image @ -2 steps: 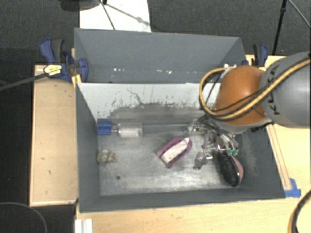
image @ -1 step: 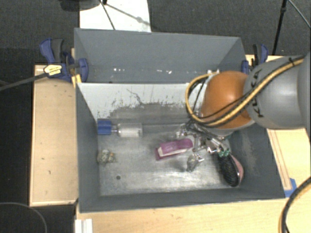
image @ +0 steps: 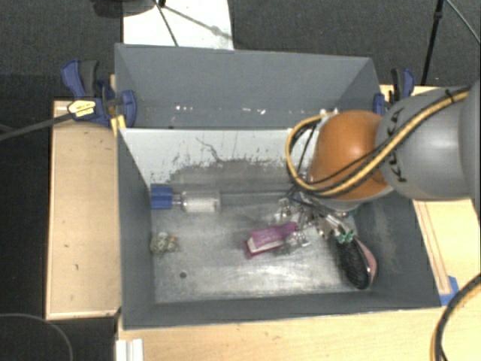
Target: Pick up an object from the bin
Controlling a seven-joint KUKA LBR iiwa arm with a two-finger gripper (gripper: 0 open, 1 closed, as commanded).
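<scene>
Although your gripper (image: 299, 230) sits low just beside the purple block (image: 267, 241), you cannot tell its grip; lifting remains.

Black lettering runs down the grey arm link (image: 430, 156) at three o'clock, legible only in part as "KU"; nothing else can be read.

Grey arm (image: 432, 153) enters from the view's right, upper link lying approx. level, then bending down. Orange wrist cover (image: 346, 156) sits at its end, rounded, facing the camera. Black-and-yellow cables (image: 301, 160) loop round the cover's left side & run back over the arm. Hand (image: 297, 228) hangs below-left of the cover, metal parts pointing down & slightly left, low in the view's right-centre.
</scene>
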